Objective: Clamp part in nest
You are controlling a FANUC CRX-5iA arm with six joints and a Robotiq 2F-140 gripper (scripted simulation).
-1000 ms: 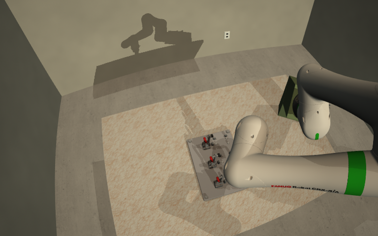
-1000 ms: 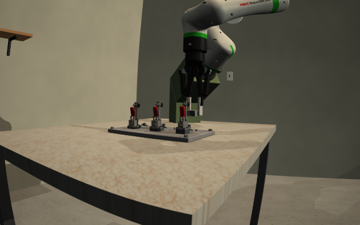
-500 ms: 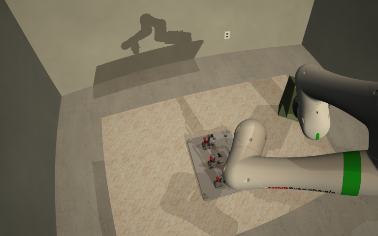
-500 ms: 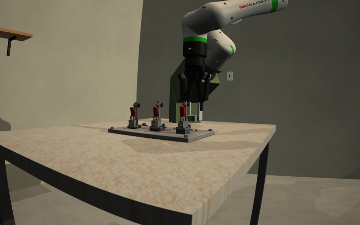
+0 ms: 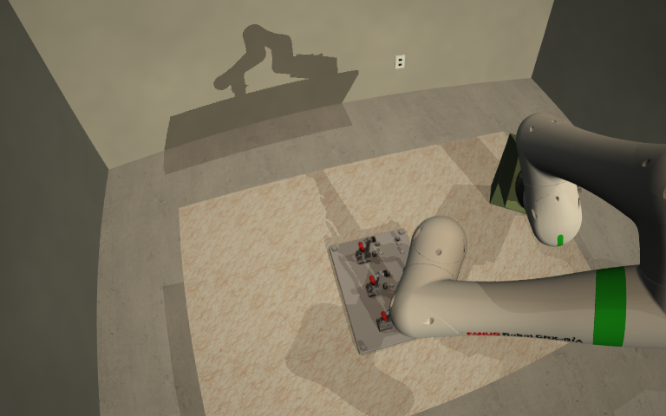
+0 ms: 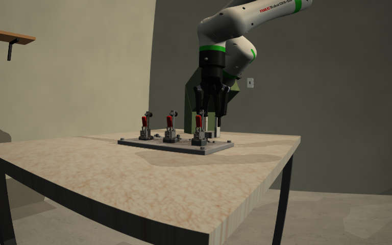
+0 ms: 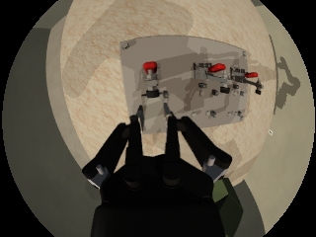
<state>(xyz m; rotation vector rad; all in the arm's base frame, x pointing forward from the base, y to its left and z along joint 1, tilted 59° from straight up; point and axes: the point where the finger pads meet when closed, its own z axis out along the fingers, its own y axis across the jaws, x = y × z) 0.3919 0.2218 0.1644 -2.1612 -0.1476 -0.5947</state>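
Note:
The grey fixture plate (image 5: 346, 294) (image 6: 173, 146) (image 7: 185, 49) carries three toggle clamps with red handles, all standing upright: one (image 6: 144, 121) (image 5: 361, 245), a middle one (image 6: 169, 121) (image 5: 372, 280), and the one nearest my gripper (image 6: 198, 121) (image 5: 383, 315) (image 7: 153, 110). My gripper (image 6: 212, 128) (image 7: 153, 110) points straight down over the nest of that third clamp. It is shut on the grey block part (image 6: 210, 134) (image 7: 153, 109), which is low at the plate just behind the clamp. I cannot tell whether the part touches the pads. In the top view the arm hides the gripper and the part.
The green robot pedestal (image 5: 501, 188) (image 6: 190, 115) stands right behind the fixture. The table's right edge (image 6: 289, 144) is close to the plate. A wall shelf (image 6: 16, 37) hangs far off to the left.

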